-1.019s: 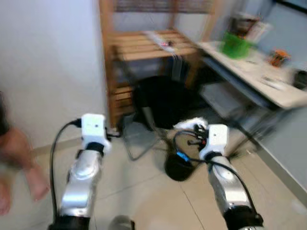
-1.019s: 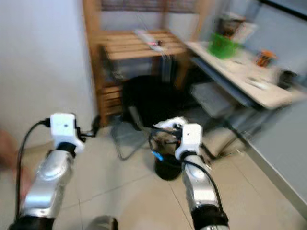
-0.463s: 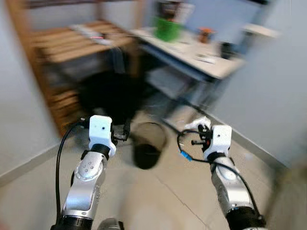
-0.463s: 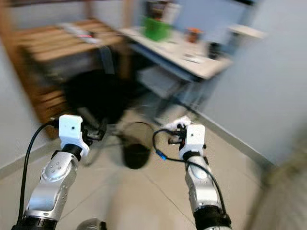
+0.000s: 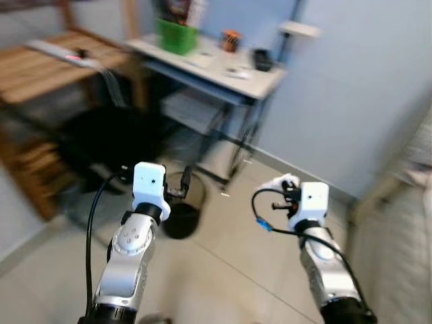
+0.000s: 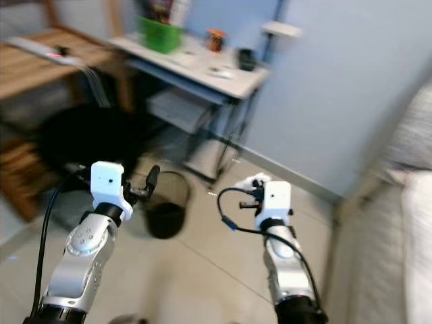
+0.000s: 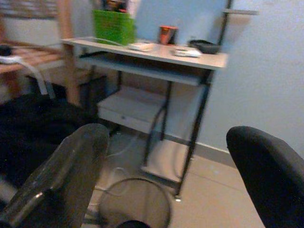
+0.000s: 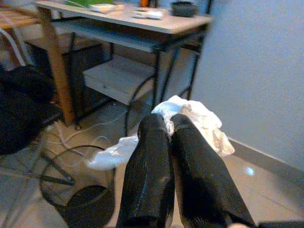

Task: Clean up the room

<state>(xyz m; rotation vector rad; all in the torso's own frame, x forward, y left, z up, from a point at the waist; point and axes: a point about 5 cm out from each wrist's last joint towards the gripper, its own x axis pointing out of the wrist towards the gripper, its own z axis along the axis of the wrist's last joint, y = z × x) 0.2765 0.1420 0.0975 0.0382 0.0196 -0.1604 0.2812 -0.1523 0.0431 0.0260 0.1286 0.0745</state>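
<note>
My right gripper (image 8: 168, 122) is shut on a crumpled white tissue (image 8: 200, 117), held at about chest height over the tiled floor; the tissue (image 5: 281, 181) bulges out beyond the fingertips. My left gripper (image 7: 166, 137) is open with nothing between its fingers, and it is held well above and short of a black wire waste bin (image 5: 178, 210). The bin (image 8: 90, 205) stands on the floor to the left of the right gripper, in front of the desk. The views are blurred by motion.
A white computer desk (image 5: 226, 69) with a green box (image 5: 175, 34) and small items stands ahead against the blue wall. A wooden rack (image 5: 37, 68) and a black heap (image 5: 108, 135) lie to the left. A bed edge (image 6: 413, 202) is at the right.
The whole view has swung to the right: the wooden rack slid off to the left, and the desk, blue wall and bed came in. Both grippers swung along with the view and the tissue stays held.
</note>
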